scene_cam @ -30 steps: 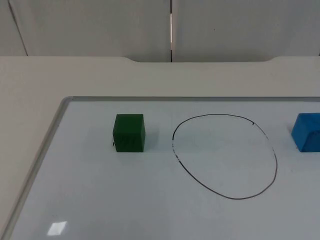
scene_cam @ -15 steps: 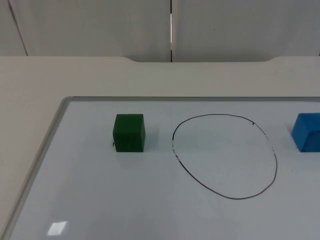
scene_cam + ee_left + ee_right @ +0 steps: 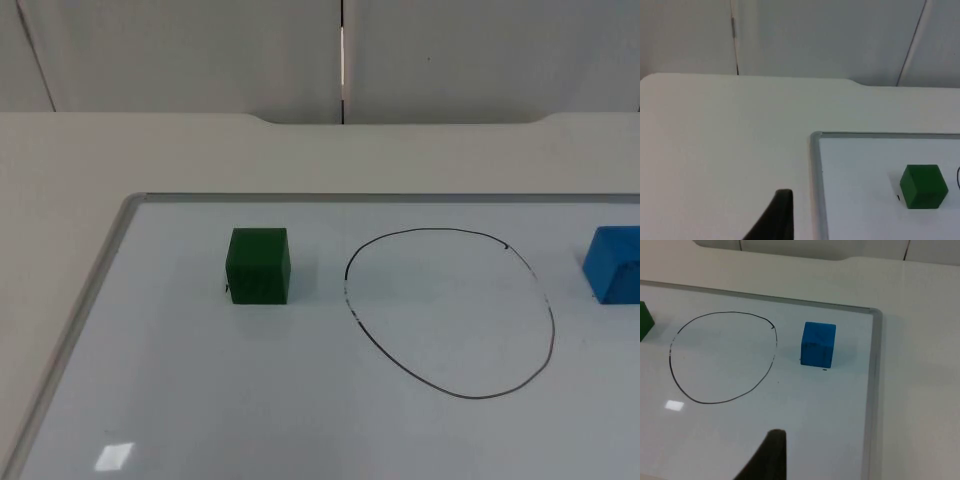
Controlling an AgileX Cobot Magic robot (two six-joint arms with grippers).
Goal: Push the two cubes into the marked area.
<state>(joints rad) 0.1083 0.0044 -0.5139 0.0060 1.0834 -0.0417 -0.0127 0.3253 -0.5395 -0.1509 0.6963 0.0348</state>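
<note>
Risk I judged: an off-centre shove would spin a cube past the ring (image 3: 449, 313), or off the board (image 3: 200, 400). Green cube (image 3: 259, 265) sat at the ring's 9 o'clock, blue cube (image 3: 614, 264) at 3, both outside, matte, square-edged. Left gripper (image 3: 775, 220) and right gripper (image 3: 767, 457) waited apart; claw state I couldn't tell.

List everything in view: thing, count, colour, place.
green cube: one, green, on the whiteboard, outside the drawn outline on its left-arm side.
blue cube: one, blue, on the whiteboard, outside the outline on its right-arm side.
marked area: one, black hand-drawn oval line, between the cubes, nothing inside it.
whiteboard: one, white with a grey frame, flat on the table.
table: one, white, under the board.
partition wall: grey, behind the table.
left tool fingertip: black, over the table beside the board's frame.
right tool fingertip: black, over the board.
</note>
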